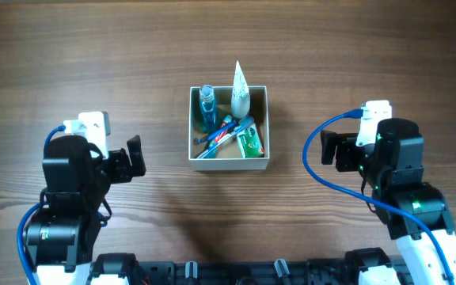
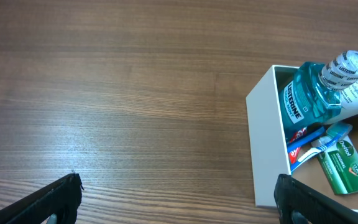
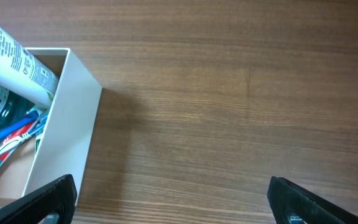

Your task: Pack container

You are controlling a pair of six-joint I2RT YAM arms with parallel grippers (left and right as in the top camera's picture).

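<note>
Grippers and container on a wooden table (image 1: pixel 93 47), read from left to right. The left gripper (image 1: pixel 137 156) was over bare wood, well apart from the container, with its jaws spread wide and nothing between them. In the left wrist view its dark fingers (image 2: pixel 55 202) sat at the two lower corners.

The container (image 1: pixel 229 164), a square white-walled box with a tan floor, stood at the centre of the table between the two arms. Inside it:
- A Listerine mouthwash bottle (image 1: pixel 207 107) of blue-green liquid occupied the far left corner.
- A white tube (image 1: pixel 240 89) leaned beside the bottle, its crimped end projecting over the far wall.
- Blue toothbrushes and a red pack (image 1: pixel 222 134) lay diagonally across the floor.
- A green packet (image 1: pixel 251 143) lay towards the right wall.

The right gripper (image 1: pixel 328 150) was likewise well apart from the container, with its jaws wide and empty.
</note>
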